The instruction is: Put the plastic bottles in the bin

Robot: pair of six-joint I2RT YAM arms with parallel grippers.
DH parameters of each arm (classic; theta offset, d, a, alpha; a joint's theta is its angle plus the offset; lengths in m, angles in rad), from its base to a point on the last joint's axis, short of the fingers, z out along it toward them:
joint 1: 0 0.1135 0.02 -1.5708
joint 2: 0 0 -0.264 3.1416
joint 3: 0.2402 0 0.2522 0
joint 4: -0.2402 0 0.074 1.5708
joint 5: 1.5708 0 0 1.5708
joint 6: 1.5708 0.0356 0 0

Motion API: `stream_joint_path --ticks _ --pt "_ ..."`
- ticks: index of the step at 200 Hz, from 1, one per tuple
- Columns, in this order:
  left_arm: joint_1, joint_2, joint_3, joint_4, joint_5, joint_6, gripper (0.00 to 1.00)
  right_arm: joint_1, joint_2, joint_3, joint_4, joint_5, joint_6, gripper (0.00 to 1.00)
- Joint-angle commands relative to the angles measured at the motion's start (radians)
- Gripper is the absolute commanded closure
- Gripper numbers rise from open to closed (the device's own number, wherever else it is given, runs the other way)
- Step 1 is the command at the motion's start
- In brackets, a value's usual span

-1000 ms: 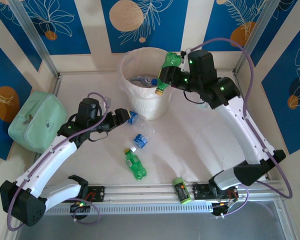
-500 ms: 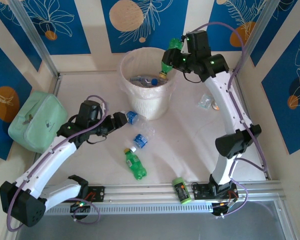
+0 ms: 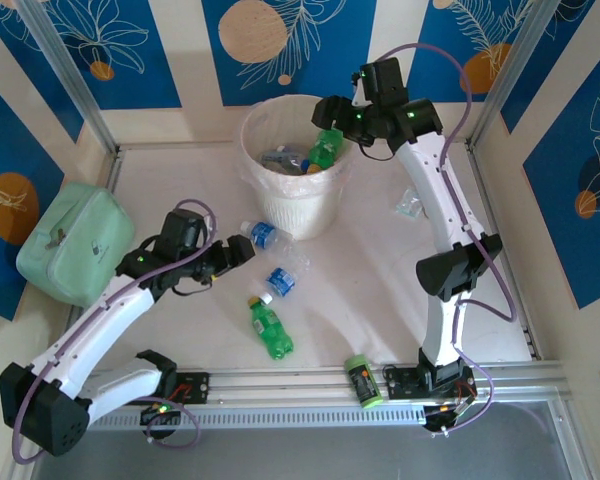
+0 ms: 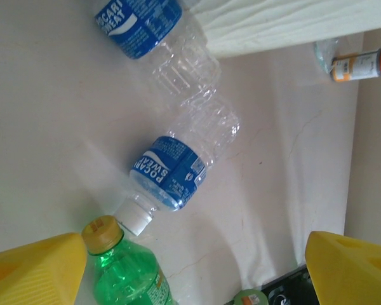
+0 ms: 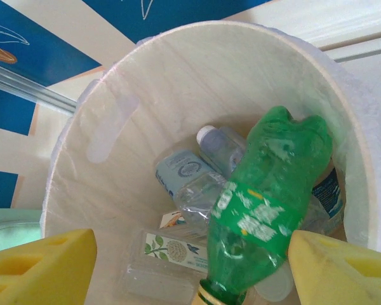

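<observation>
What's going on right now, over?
Right fingers open over bin, green bottle inside. Left fingers open above clear bottle on table. Nothing seems in the way.

Inside the bin (image 5: 114,108), cap-down near its right wall: green bottle (image 5: 270,184), over clear bottles (image 5: 206,190), between wide-spread yellow fingers (image 5: 41,270).

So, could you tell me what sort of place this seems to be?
Probably a staged robot test cell: a left arm and right arm bolted to an aluminium rail, blue printed backdrop panels on metal posts, and a white bin with plastic bottles scattered on the table.
</observation>
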Motion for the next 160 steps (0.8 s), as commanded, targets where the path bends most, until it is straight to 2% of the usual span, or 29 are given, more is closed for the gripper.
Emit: stream_joint_path --ticks 1,42,92,132,160 --pt "-0.035 0.011 -0.028 -0.063 -0.022 0.03 0.12 0.002 -0.047 0.03 -0.018 -0.011 -0.004 0.21" --pt "-0.119 0.016 -0.06 -0.127 -0.048 0.042 0.11 0.062 -0.189 -0.088 0.016 0.02 -0.029 0.21" --pt "-0.176 0.068 -0.098 -0.136 -0.033 0.024 0.1 0.201 -0.488 -0.493 0.158 0.085 -0.022 0.2" --pt "-0.178 0.163 -0.105 -0.065 -0.019 -0.026 0.22 0.324 -0.691 -0.791 0.184 0.17 0.048 0.2" --pt "-0.196 0.241 -0.082 -0.036 0.013 -0.031 0.21 0.354 -0.785 -0.955 0.171 0.186 0.115 0.2"
